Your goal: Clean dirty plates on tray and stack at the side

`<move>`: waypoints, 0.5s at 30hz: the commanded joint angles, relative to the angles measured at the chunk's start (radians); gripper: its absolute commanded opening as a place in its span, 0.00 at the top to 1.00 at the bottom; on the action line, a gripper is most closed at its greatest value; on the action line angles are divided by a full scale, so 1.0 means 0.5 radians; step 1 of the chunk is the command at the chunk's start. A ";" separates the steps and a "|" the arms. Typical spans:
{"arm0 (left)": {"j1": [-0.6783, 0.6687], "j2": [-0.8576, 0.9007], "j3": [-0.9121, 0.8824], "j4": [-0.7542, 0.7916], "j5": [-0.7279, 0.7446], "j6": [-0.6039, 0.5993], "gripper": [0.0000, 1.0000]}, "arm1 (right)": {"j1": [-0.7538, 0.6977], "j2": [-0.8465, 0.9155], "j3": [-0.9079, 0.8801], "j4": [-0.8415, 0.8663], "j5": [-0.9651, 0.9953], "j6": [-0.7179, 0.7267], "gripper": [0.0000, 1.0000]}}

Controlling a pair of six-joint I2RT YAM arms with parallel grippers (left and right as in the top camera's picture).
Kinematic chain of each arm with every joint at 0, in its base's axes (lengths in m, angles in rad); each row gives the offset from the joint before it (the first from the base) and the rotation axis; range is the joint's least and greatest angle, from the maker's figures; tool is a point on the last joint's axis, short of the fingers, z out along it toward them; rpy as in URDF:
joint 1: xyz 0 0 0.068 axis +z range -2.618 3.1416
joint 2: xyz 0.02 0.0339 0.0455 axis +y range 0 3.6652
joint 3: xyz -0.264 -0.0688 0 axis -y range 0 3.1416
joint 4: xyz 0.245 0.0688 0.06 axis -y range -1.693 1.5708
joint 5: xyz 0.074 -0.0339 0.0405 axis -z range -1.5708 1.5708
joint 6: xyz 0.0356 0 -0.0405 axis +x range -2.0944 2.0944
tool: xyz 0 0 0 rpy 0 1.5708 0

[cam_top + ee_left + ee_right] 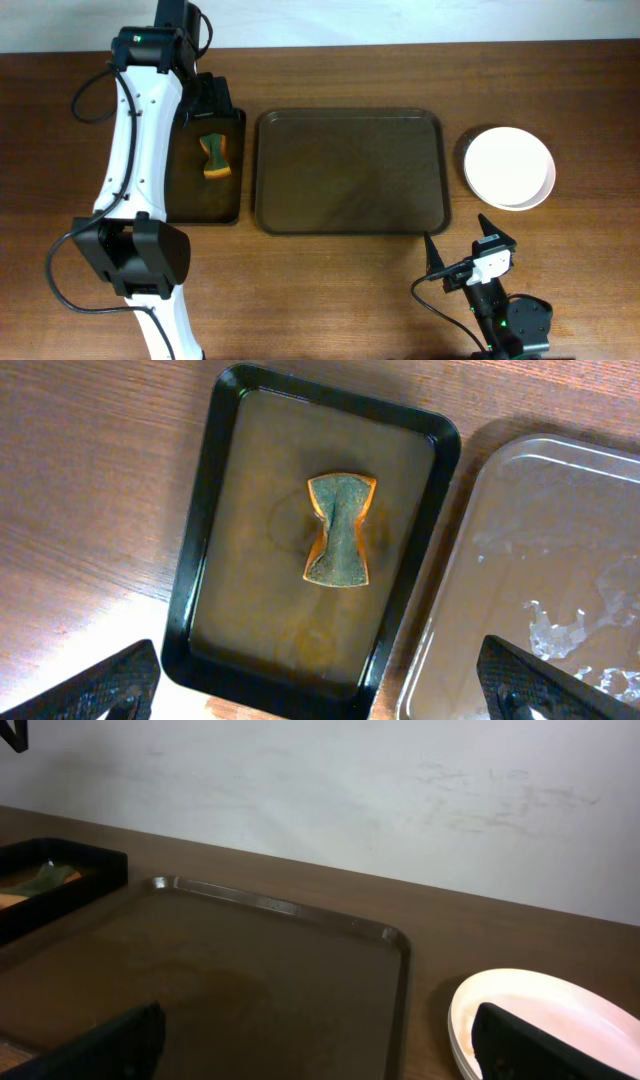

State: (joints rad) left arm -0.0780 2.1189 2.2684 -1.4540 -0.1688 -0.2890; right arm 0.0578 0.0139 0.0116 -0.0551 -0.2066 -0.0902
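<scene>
The dark brown tray [348,170] lies at the table's middle with no plates on it; it also shows in the right wrist view [230,970] and the left wrist view [540,560]. The whitish plates [508,167] sit stacked to the right of the tray, their edge showing in the right wrist view [520,1010]. My left gripper [320,695] is open and empty above the smaller black tray [205,165]. My right gripper [465,250] is open and empty, near the tray's front right corner.
A green and orange sponge [216,157] lies in the black tray, also seen in the left wrist view [338,530]. The white left arm [135,150] reaches across the table's left side. A pale wall stands behind the table.
</scene>
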 commanded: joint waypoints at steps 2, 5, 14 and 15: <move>0.002 -0.018 0.009 -0.085 -0.027 -0.004 0.00 | -0.011 -0.010 -0.012 -0.010 0.011 -0.014 0.02; -0.056 -0.450 -0.317 0.594 0.036 0.040 0.00 | -0.011 -0.010 -0.012 -0.010 0.011 -0.014 0.02; 0.067 -2.644 -2.867 2.226 0.301 0.748 0.00 | -0.011 -0.009 -0.012 -0.010 0.011 -0.014 0.02; 0.098 -2.888 -3.133 2.388 0.380 0.857 0.00 | -0.011 -0.009 -0.012 -0.010 0.011 -0.014 0.02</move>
State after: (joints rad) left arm -0.0551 0.9081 0.9440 -0.3710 -0.0742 -0.0174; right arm 0.0578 0.0158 0.0120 -0.0532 -0.2066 -0.0910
